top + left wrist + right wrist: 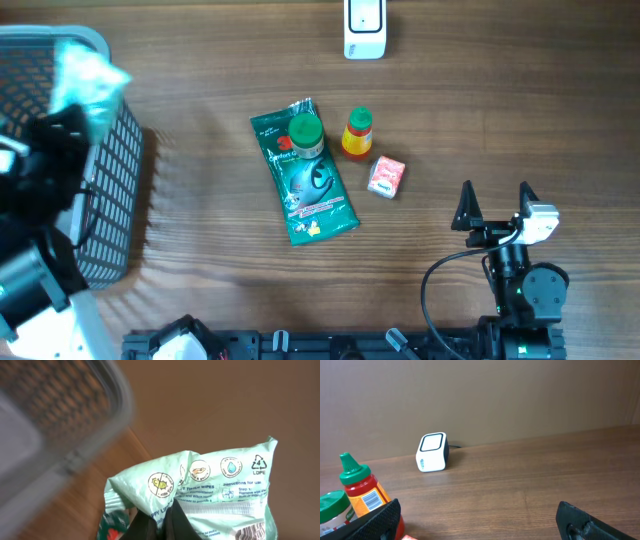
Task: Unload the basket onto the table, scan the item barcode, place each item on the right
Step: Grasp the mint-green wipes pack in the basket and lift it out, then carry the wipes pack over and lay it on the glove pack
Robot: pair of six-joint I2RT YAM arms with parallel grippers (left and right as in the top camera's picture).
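Left hand (159,521) pinched shut on the bottom edge of the wet-wipes pack (215,490). The pack stands out at 12 o'clock from the fingers, above the basket (110,170) at the worktop's 9 o'clock. Right hand (495,197) spread, holding nothing, at 4 o'clock.

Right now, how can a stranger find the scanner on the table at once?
Start at the wooden table and look to its far edge, beyond the red sauce bottle. The scanner stands there alone. It is the only white block with a dark-framed window; everything near it is colourful.
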